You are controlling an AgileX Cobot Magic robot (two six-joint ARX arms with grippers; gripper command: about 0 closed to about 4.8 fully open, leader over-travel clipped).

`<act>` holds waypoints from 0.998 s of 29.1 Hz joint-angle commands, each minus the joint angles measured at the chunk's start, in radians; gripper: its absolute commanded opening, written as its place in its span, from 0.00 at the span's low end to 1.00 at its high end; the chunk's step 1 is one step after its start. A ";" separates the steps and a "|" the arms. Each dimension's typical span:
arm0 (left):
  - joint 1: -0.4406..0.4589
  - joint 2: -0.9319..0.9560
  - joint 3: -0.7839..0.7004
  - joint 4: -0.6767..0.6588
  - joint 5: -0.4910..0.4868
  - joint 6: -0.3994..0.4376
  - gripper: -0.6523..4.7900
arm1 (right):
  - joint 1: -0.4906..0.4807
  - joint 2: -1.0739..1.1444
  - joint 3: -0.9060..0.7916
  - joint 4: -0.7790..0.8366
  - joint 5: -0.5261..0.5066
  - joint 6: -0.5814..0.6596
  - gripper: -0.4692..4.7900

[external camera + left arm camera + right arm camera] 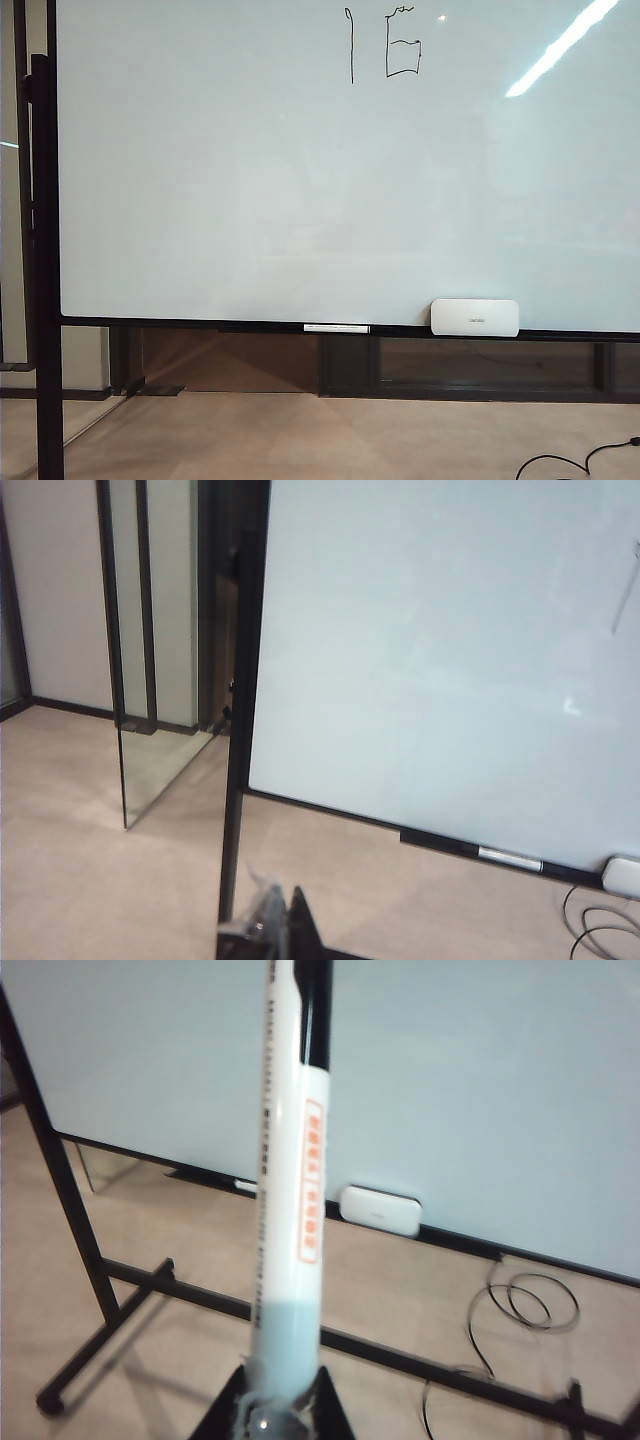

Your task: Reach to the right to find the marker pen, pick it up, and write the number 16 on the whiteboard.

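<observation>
Right hand (280,1405) is clamped on the marker pen (290,1190) at its lower barrel, pen standing up w/ black end toward the whiteboard (250,180). Pen looks light, stiff, smooth plastic, prob. slippery; a grip low on the barrel suits it. Number 16 (385,45) sits near board top. Left hand (265,930): barely in view, shut and empty. Eraser (474,317), thin stick (336,328) on ledge; floor cable (520,1305); nothing blocks.

Whiteboard (300,200): glossy, smooth white panel, black frame. Marker pen (290,1210): smooth, glossy white plastic barrel with printed lettering. Eraser (474,317): smooth white plastic. Floor (300,430): matt.
</observation>
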 commanded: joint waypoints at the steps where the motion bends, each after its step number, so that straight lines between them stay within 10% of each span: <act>1: 0.012 0.000 -0.076 0.082 0.024 -0.022 0.11 | 0.002 0.002 -0.084 0.160 -0.021 0.002 0.09; 29: 0.011 0.000 -0.565 0.434 0.115 -0.185 0.11 | 0.003 0.001 -0.630 0.654 -0.166 0.278 0.09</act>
